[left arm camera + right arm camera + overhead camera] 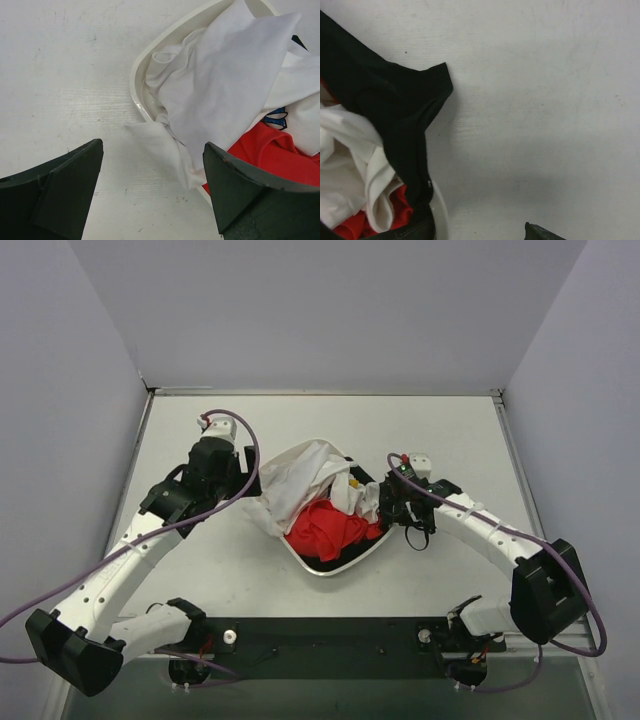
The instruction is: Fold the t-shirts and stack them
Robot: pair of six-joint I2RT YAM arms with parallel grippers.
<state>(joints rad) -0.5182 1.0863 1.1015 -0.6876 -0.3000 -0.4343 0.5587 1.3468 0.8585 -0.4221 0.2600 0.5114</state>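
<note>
T-shirts point(305, 475) heaped in tub point(330, 570); right fingers point(545, 234) probably apart.

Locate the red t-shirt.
Top view, centre: the red t-shirt lies crumpled in the near half of the white tub, with white t-shirts heaped behind it.

Bright, even light fell from overhead. The surface point(420, 440) looked pale, nearly washed out in the wrist views. Soft shadow spread toward 4 o'clock from the black cloth point(395, 110). The left pincer point(153, 150) showed as dark, near-featureless shapes at 5 and 7 o'clock.
</note>
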